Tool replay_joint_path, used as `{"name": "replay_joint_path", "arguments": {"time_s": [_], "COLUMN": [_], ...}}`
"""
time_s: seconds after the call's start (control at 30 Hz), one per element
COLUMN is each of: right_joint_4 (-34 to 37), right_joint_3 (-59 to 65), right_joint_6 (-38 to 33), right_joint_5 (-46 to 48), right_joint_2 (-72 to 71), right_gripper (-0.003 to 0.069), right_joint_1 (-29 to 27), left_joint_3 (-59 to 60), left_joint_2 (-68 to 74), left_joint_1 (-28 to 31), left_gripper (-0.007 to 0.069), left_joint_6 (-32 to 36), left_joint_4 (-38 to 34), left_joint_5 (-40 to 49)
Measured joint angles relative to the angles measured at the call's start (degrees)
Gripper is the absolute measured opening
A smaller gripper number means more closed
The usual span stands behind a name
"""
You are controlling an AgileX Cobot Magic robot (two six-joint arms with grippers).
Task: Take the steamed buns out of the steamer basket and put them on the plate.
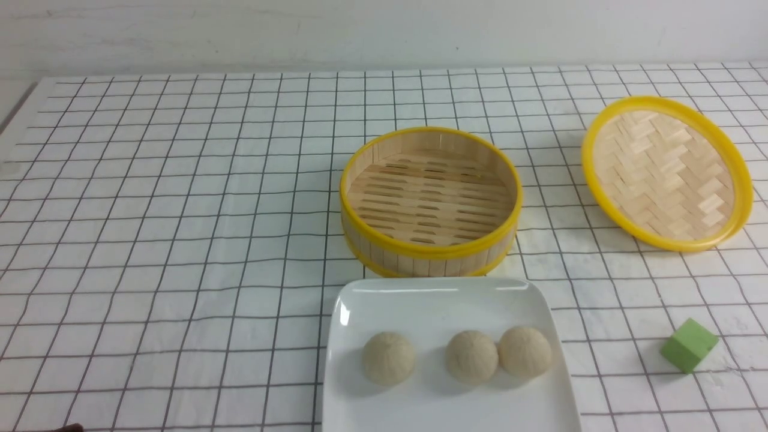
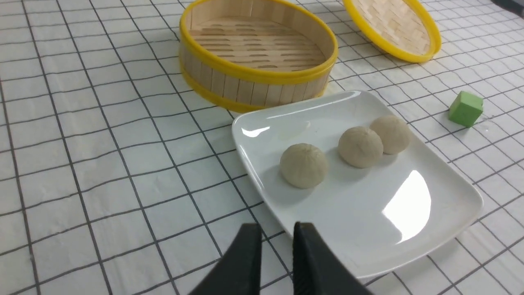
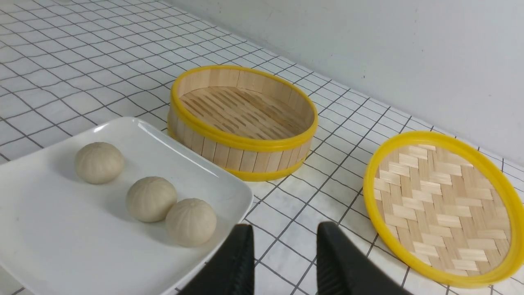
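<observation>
Left gripper [image 2: 277,239] above plate [image 2: 409,229] edge, empty-jawed.

Woven lid [image 1: 666,173] with yellow rim, lying inside-up at far right on grid-patterned cloth [image 1: 168,240]. Green cube [image 1: 689,345] nearer, tilted, well apart from lid. Pale wall [image 1: 360,30] behind.

No legible text or markings

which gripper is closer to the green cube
Right, likely. The right gripper hangs off the plate's cube-side edge; the left gripper is off the far edge from the green cube.
</observation>
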Motion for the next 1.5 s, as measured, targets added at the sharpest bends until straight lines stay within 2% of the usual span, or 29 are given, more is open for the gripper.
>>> {"name": "replay_joint_path", "arguments": {"time_s": [0.27, 0.53, 0.73, 0.93, 1.1, 1.5], "right_joint_4": [0.0, 0.1, 0.0, 0.0, 0.0, 0.0], "right_joint_3": [0.0, 0.0, 0.0, 0.0, 0.0, 0.0], "right_joint_6": [0.0, 0.0, 0.0, 0.0, 0.0, 0.0], "right_joint_5": [0.0, 0.0, 0.0, 0.0, 0.0, 0.0], "right_joint_2": [0.0, 0.0, 0.0, 0.0, 0.0, 0.0], "right_gripper": [0.0242, 0.0242, 0.0242, 0.0242, 0.0242, 0.0242], "right_joint_1": [0.0, 0.0, 0.0, 0.0, 0.0, 0.0], "left_joint_3": [0.2, 0.6, 5.7, 14.8, 20.3, 23.7], "left_joint_2": [0.0, 0.0, 0.0, -2.7, -6.3, -6.6], "left_joint_1": [0.0, 0.5, 11.5, 21.9, 28.1, 30.0], "left_gripper": [0.0148, 0.0148, 0.0133, 0.0031, 0.0011, 0.0012], "left_joint_6": [0.1, 0.1, 0.3, 4.0, 4.7, 7.8], "left_joint_4": [1.7, 6.7, 3.8, -1.4, -3.0, 0.3], "left_joint_5": [-3.0, -6.3, -9.3, -15.6, -16.1, -15.9]}}
